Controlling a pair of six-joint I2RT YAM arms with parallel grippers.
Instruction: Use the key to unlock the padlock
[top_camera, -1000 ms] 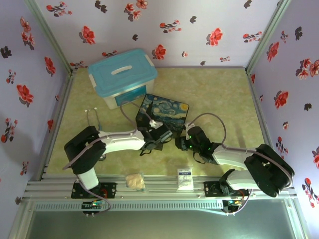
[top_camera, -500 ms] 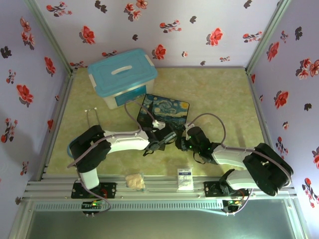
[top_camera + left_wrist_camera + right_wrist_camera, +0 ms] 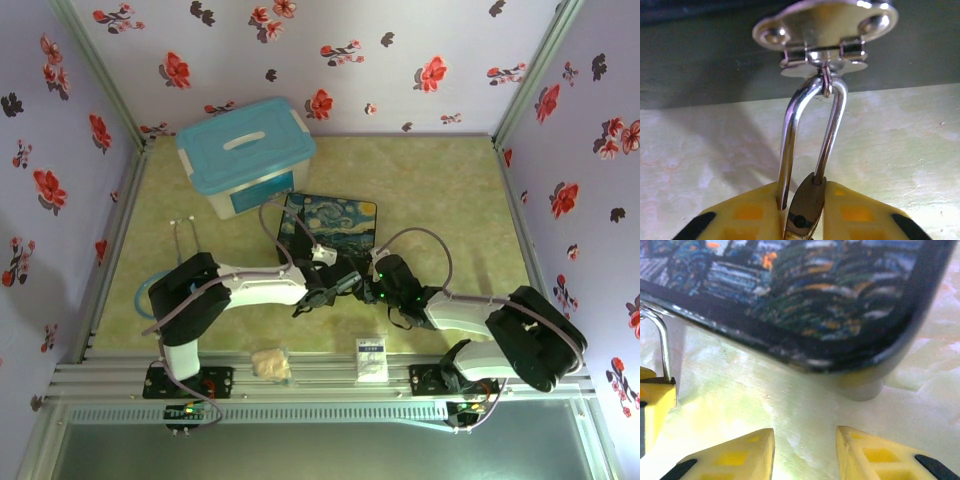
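Two small things are lying at the near edge of the desk [image 3: 450,190]: a beige lump [image 3: 270,363] left of centre and a white packet [image 3: 372,358] to its right. Just beyond them both arms are reaching inward, and their heads are almost meeting near the middle of the desk, along the near edge of the Starry Night box [image 3: 330,222].

The left gripper [image 3: 805,189] is pinching the padlock [image 3: 789,131]. Its yellow fingers [image 3: 747,212] are standing close on either side of the brass body. They seem to be pressing on it, though contact on the left side is hard to judge, because one leg of the shackle is running down into that narrow slot. The silver shackle is stretching away from the fingers and passing through a small wire ring under the metal hasp [image 3: 825,22] on the box's dark wall. The padlock is therefore hanging on the box at its near edge, with its body in the left gripper.

The right gripper [image 3: 804,434] is standing partly spread, with nothing between its two yellow tips. It is pointing at the near corner of the box and is apart from it, with bare desk showing in the gap. Off to one side in its wrist view, the left gripper's finger and one leg of the shackle are showing close by.

Toward the far left corner of the desk, a blue-lidded bin [image 3: 245,150] is sitting just beyond the box.
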